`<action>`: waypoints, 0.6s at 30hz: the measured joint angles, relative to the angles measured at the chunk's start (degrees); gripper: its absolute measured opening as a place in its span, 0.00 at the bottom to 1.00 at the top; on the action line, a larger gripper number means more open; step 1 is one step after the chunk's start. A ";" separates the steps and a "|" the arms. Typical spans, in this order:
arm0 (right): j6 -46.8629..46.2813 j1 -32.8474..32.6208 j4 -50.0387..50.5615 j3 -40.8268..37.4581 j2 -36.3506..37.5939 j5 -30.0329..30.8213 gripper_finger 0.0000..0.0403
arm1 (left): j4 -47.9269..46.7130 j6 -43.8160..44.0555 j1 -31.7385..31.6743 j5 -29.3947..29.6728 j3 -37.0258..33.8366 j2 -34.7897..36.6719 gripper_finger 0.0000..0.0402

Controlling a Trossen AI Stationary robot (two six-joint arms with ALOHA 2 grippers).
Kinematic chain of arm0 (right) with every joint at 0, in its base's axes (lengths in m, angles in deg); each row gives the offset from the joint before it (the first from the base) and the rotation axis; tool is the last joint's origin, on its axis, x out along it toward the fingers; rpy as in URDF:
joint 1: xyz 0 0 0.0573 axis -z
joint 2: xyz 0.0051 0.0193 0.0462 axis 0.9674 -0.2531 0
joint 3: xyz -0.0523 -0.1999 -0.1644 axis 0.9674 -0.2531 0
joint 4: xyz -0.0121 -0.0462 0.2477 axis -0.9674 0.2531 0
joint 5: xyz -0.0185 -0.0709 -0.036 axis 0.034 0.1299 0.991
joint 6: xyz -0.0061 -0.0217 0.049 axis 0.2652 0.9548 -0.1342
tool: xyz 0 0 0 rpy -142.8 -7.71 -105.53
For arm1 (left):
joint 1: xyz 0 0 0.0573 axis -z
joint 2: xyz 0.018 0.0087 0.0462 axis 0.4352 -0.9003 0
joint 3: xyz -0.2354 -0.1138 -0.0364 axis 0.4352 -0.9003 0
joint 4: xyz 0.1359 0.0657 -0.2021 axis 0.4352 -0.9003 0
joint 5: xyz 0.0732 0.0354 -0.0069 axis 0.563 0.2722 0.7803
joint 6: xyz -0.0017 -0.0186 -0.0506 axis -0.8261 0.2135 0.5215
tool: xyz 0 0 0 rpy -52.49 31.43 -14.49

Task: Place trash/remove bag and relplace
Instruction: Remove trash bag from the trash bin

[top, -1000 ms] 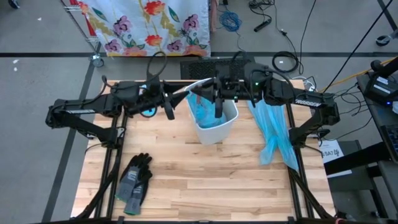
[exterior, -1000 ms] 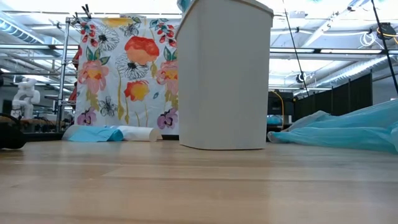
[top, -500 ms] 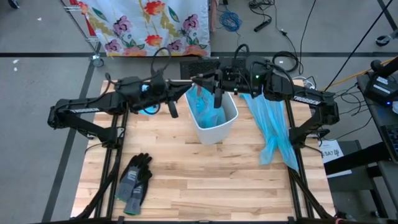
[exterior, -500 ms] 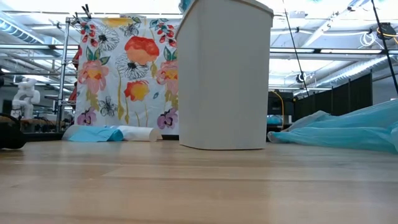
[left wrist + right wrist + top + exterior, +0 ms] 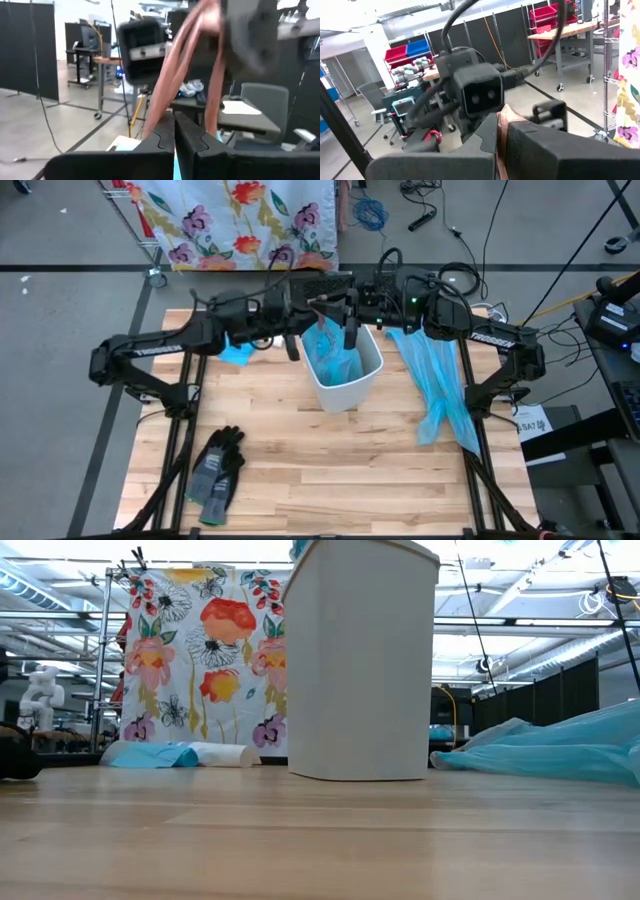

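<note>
The white bin [image 5: 342, 378] [image 5: 362, 660] stands mid-table with a blue bag [image 5: 335, 360] inside it. Above the bin's far rim, a pinkish-brown strip, the bag's drawstring [image 5: 321, 306] [image 5: 165, 85] [image 5: 503, 120], hangs from my right gripper down to the bag. My left gripper [image 5: 308, 310] [image 5: 174, 125] reaches in from the table's left and is shut with nothing between its fingers. My right gripper [image 5: 334, 304] [image 5: 501, 131] reaches in from the table's right, tip to tip with the left, and is shut on the strip. My left gripper has its two fingers shut, empty, between the brown strip's two bands. It comes in level from the table's left. The strip hangs in two bands from the other arm, past either side of the fingertips, down to the bag in the bin. My right gripper pinches the strip between its two fingers, level, from the table's right. Only a narrow edge of the strip shows between the fingers. The strip is held above the bin's far rim, off the table.
A second blue bag [image 5: 440, 390] [image 5: 560, 748] lies spread along the table's right side. Dark grey gloves [image 5: 215, 470] lie near the front left. A roll of blue bags [image 5: 236, 353] [image 5: 185, 754] lies at the far left, behind the left arm.
My left gripper has moved toward the table's right, up to my right gripper above the bin's far rim, rolling a little, and has shut between the brown strip's two bands. My right gripper has stayed shut on the strip and shifted slightly.
</note>
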 joint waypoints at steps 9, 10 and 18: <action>-0.78 -0.02 -4.70 0.00 -0.02 -1.81 0.00 | 1.54 2.08 -1.13 -5.51 0.48 -5.70 0.00; -0.77 -0.02 -5.71 0.00 0.08 -2.23 0.00 | 1.09 2.89 -1.13 -5.58 0.75 -6.37 0.00; 0.68 -0.02 -7.50 3.57 0.85 -2.63 0.00 | -2.90 4.60 -1.21 -6.54 2.42 -8.48 0.00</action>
